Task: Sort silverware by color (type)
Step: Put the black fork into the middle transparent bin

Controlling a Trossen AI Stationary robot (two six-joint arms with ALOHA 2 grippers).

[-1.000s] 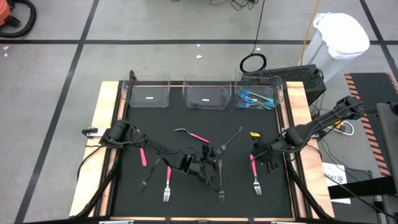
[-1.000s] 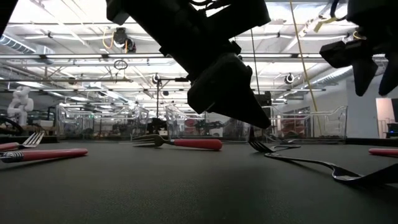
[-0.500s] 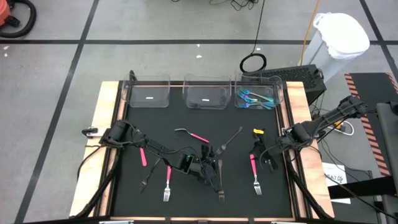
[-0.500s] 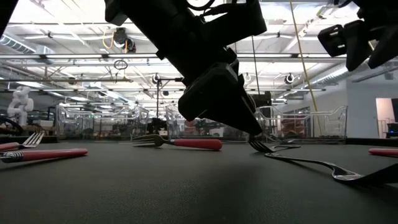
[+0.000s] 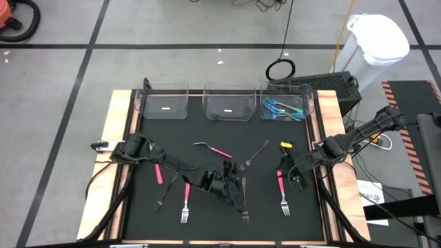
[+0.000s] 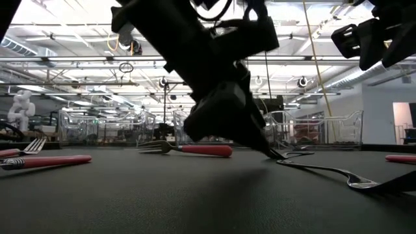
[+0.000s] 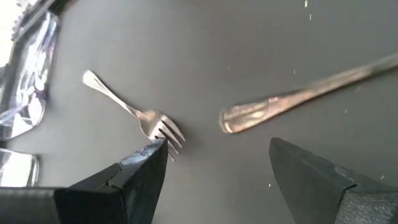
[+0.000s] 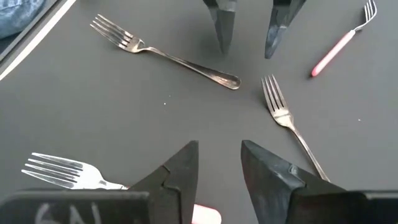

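My left gripper [image 5: 238, 189] [image 7: 217, 142] stands open low over the mat's middle. Between its fingers lie the tines of one dark fork [image 7: 130, 115] [image 5: 258, 153] and the handle end of another dark fork [image 7: 249, 116] [image 5: 244, 201]. One fingertip [image 7: 160, 144] is right at the tines; whether it touches them I cannot tell. My right gripper [image 5: 288, 173] [image 8: 219, 146] hangs above a pink-handled fork [image 5: 281, 187] with a narrow gap between its fingers and nothing in it. Other pink forks [image 5: 158, 172] [image 5: 186, 201] [image 5: 215, 149] lie flat on the mat.
Three clear bins stand along the far edge: the left bin [image 5: 165, 105], the middle bin [image 5: 227, 107], and the right bin [image 5: 286, 108] with teal utensils in it. A dark fork [image 5: 162, 201] lies near left. A small yellow piece [image 5: 282, 146] sits far right.
My right gripper has risen a little above the pink fork and tipped its wrist. My left gripper has come down toward the mat at the two dark forks and rolled slightly. No utensil has moved.
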